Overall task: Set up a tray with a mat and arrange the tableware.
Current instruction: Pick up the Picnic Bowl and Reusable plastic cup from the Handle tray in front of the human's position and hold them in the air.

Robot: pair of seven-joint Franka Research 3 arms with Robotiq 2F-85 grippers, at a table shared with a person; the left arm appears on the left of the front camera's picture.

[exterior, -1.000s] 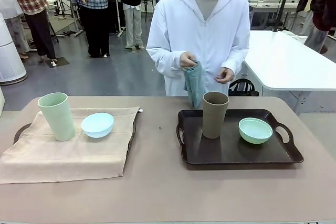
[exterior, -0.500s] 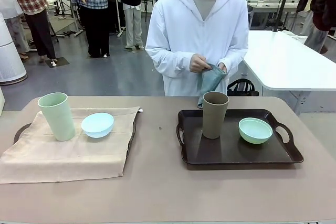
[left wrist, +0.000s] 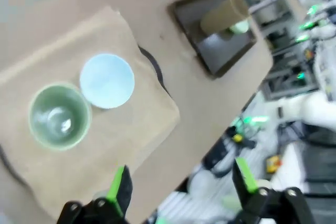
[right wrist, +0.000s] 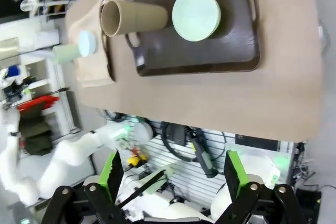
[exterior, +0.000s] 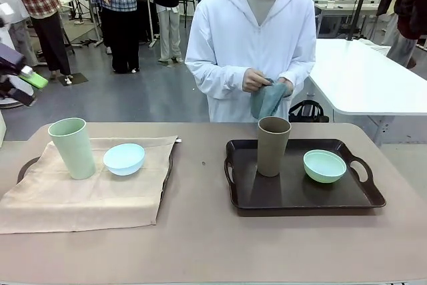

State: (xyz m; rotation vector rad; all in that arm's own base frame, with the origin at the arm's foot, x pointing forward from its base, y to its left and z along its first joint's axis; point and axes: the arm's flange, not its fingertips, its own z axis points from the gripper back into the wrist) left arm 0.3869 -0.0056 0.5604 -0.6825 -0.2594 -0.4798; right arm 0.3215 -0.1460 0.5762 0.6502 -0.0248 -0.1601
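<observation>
**Front view.** Left pincer [exterior: 23, 83] is at the picture's left edge, in the air and blurred, so I cannot tell its state here. Below it and toward the middle, well apart, a green cup [exterior: 72, 147] stands upright on a beige mat [exterior: 87, 198]. A blue bowl [exterior: 124, 158] sits just beside the cup, on the side away from the pincer. A tray handle [exterior: 25, 167] pokes out from under the mat. Farther off, a dark tray [exterior: 300, 195] carries a brown cup [exterior: 273, 145], upright, and a green bowl [exterior: 325, 165], the two apart. Across the table, a person's hands [exterior: 253, 81] hold a teal cloth [exterior: 268, 98].

**Left wrist view (blurred).** Left pincer [left wrist: 181, 184] has its jaws wide apart with nothing between them. Beyond its picture-left finger, the green cup [left wrist: 59, 116] is seen from above. The blue bowl [left wrist: 107, 80] is close beside it, and both are on the mat [left wrist: 142, 124]. Far ahead are the dark tray [left wrist: 220, 56] and the brown cup [left wrist: 223, 15].

**Right wrist view.** Right pincer [right wrist: 172, 174] has its jaws wide apart and empty, high over the table [right wrist: 236, 98]. Well ahead, the dark tray [right wrist: 210, 59] holds the brown cup [right wrist: 134, 18] with the green bowl [right wrist: 196, 14] beside it. Beyond the picture-left finger, small, are the blue bowl [right wrist: 86, 43] and the green cup [right wrist: 67, 53].
</observation>
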